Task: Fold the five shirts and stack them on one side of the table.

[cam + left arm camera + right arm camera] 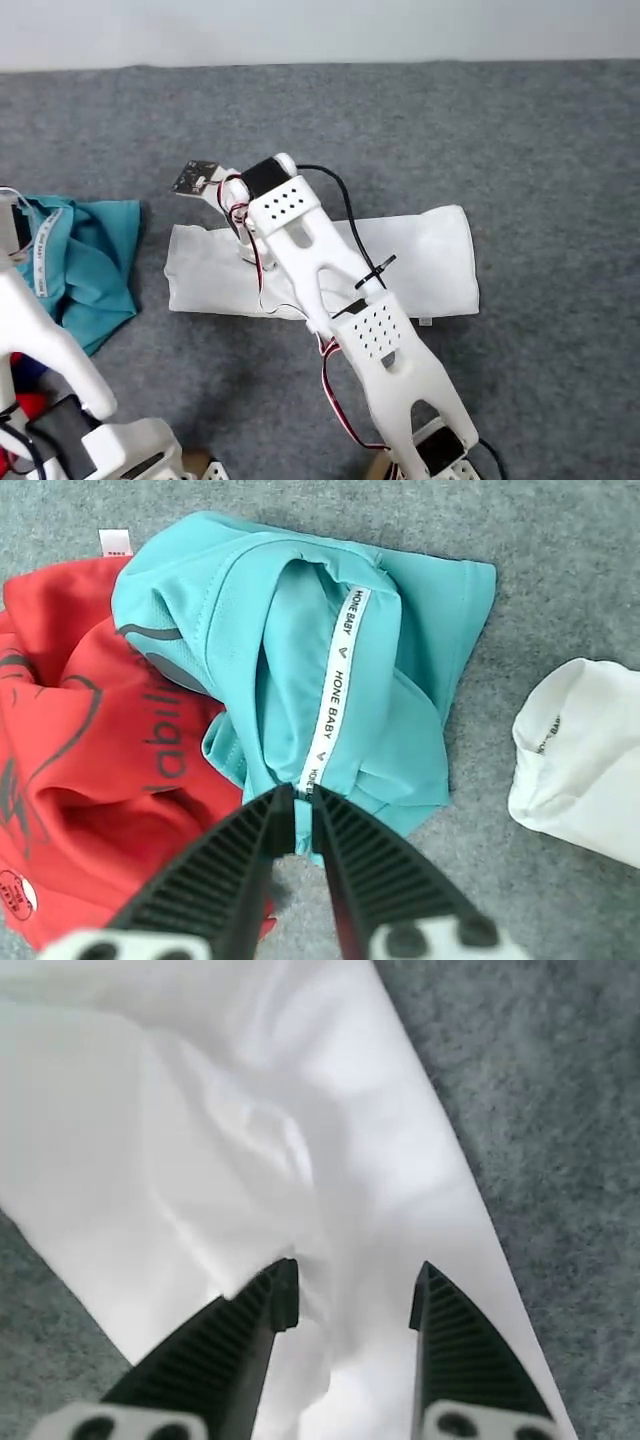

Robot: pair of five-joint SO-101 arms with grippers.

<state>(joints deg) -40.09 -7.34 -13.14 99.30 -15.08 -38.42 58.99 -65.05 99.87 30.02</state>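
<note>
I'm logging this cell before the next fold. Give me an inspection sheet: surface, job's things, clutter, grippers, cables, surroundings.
Surface: grey carpet-like cover over the whole table.
Job's things: white shirt lies folded into a long strip mid-table; teal shirt lies bunched, partly over a red shirt at one side.
Clutter: nothing seen.
Grippers: left gripper is shut and empty, well above the teal shirt; right gripper is open, just above the white shirt.
Cables: black and red-white wires run along the right arm, looping loosely over the white shirt.
Surroundings: pale wall along the table's far edge.
</note>
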